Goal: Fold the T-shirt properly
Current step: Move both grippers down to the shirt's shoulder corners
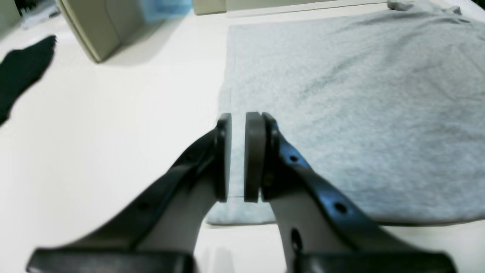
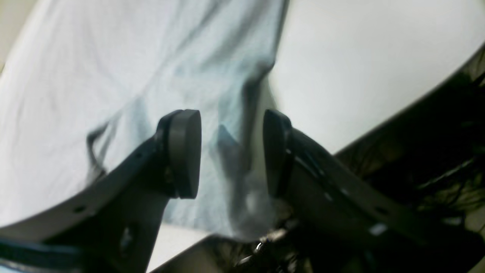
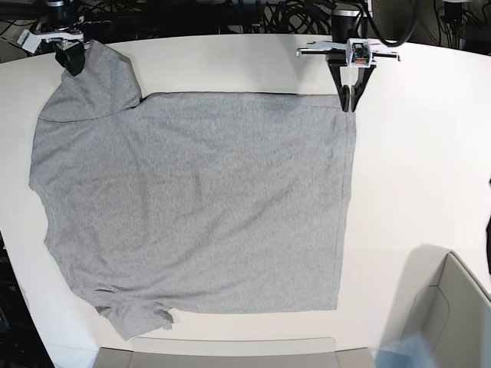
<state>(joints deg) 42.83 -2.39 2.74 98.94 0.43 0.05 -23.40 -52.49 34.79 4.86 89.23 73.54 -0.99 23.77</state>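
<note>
The heather-grey T-shirt (image 3: 199, 199) lies spread flat on the white table (image 3: 430, 153), plain side up, no lettering showing. My left gripper (image 3: 349, 102) stands at the shirt's far right hem corner. In the left wrist view its pads (image 1: 254, 155) are a narrow gap apart over that corner of the shirt (image 1: 360, 113), and nothing shows clamped between them. My right gripper (image 3: 72, 60) is at the far left sleeve. In the right wrist view the right gripper (image 2: 231, 151) is open, with the sleeve (image 2: 227, 94) below its empty jaws.
A beige bin (image 3: 453, 307) stands at the near right, also in the left wrist view (image 1: 94, 34). A beige tray edge (image 3: 230, 354) runs along the front. A black cloth (image 1: 22, 72) lies on the table's right side. Cables (image 3: 230, 15) hang beyond the far edge.
</note>
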